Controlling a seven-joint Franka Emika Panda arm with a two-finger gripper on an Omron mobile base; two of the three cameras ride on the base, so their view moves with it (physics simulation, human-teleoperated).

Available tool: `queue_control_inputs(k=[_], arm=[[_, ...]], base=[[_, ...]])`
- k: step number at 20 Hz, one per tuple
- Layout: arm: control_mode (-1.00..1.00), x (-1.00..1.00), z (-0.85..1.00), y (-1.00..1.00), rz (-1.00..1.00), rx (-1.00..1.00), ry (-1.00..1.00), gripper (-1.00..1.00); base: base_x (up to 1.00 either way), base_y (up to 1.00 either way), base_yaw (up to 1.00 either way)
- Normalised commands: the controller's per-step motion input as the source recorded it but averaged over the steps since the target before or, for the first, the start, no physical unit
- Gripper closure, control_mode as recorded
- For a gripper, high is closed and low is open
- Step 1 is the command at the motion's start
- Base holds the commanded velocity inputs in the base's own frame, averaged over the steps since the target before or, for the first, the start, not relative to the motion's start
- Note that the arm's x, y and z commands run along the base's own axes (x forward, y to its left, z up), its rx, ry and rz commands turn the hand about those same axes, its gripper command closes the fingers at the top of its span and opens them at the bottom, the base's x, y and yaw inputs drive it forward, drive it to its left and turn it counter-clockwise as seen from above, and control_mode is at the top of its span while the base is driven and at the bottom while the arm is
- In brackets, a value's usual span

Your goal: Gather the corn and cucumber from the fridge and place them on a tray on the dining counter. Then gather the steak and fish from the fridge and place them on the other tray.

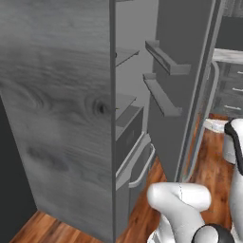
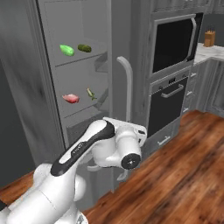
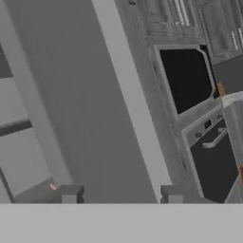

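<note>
Here, jaws parted and empty, corn (image 2: pixel 67 50) and cucumber (image 2: pixel 84 48) well above.

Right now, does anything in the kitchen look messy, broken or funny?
Nothing is spilled or broken. The fridge door stands open, which fits the job. Inside, the corn and cucumber lie neatly on the upper shelf, the steak on the shelf below. The pincer is open, holding nothing.
</note>
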Motion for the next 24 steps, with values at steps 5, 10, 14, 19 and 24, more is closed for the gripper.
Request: queue_control_inputs(k=[5, 10, 14, 19, 24], arm=[[-1.0, -1.0, 0.13, 0.0, 0.0, 0.02, -0.23, -1.0], [-1.0, -0.91, 0.72, 0.28, -0.05, -0.01, -0.11, -1.0], [-1.0, -0.38, 1.0, 0.39, -0.17, -0.04, 0.0, -1.0], [-1.0, -0.11, 0.96, 0.41, -0.24, -0.1, 0.07, -1.0], [-1.0, 0.25, 0.49, 0.41, -0.37, -0.17, 0.23, -1.0]], base=[[0.0, 0.0, 0.0], [0.0, 0.0, 0.0], [0.0, 0.0, 0.0], [0.0, 0.0, 0.0], [0.0, 0.0, 0.0]])
